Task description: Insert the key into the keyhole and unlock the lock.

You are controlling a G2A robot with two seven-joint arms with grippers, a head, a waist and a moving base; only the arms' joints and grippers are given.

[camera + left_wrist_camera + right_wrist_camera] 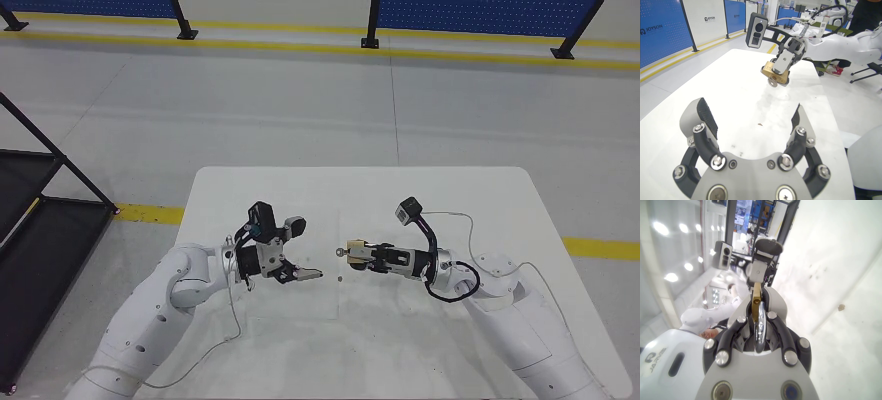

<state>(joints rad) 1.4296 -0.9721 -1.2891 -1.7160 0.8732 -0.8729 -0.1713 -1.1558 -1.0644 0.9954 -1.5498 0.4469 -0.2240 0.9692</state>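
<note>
**Spread on the left, pinching on the right**

The left gripper (751, 113) is hovering over the desk (450, 200) with its fingers spread wide, holding nothing. Further right and apart from it, the key (772, 83) is sticking out of the brass lock (780, 79) toward that gripper. The right gripper (352, 254) is pinching the lock above the desk.

Small brass padlock (769, 68), rectangular body, clamped between the fingers of the right pincer (781, 77) and held over the tabletop (734, 98). Its chrome shackle (761, 323) points back into the pincer. Silver key (772, 83) sits in the keyhole on the body's end face, bow protruding.
</note>
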